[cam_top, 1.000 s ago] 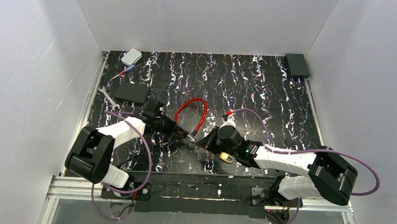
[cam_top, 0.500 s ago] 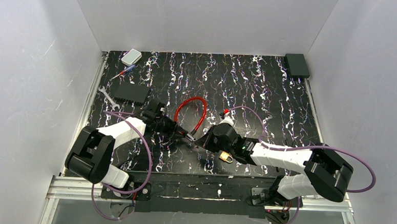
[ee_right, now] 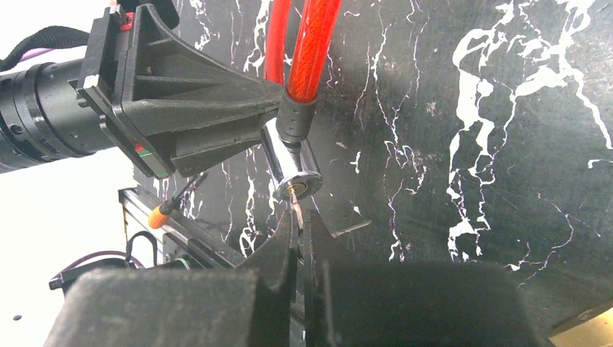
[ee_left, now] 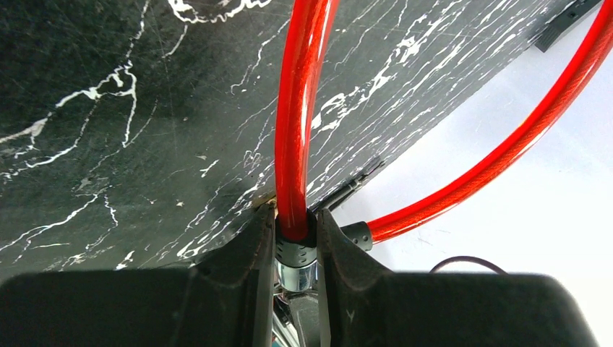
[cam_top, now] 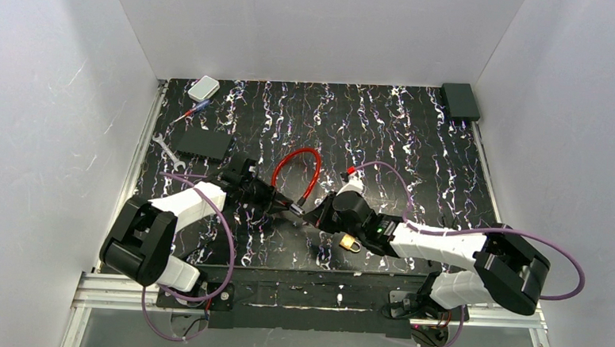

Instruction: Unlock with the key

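The red cable lock [cam_top: 317, 174] formed a loop near the middle of the black, white-veined table [cam_top: 417, 139]. Its ends met in a black collar with a shiny chrome cylinder [ee_right: 290, 168]. The left gripper [ee_left: 296, 230] was clamped on that collar. The right gripper [ee_right: 298, 235] was closed tight on a thin key [ee_right: 296, 215], whose tip stood at the cylinder's face; I could not tell if it was inside. White walls [cam_top: 312, 31] enclosed the table.

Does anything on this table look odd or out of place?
Only mildly: a brass padlock lies loose by the right arm, while both arms work on the red cable lock. Nothing looks spilled or broken.
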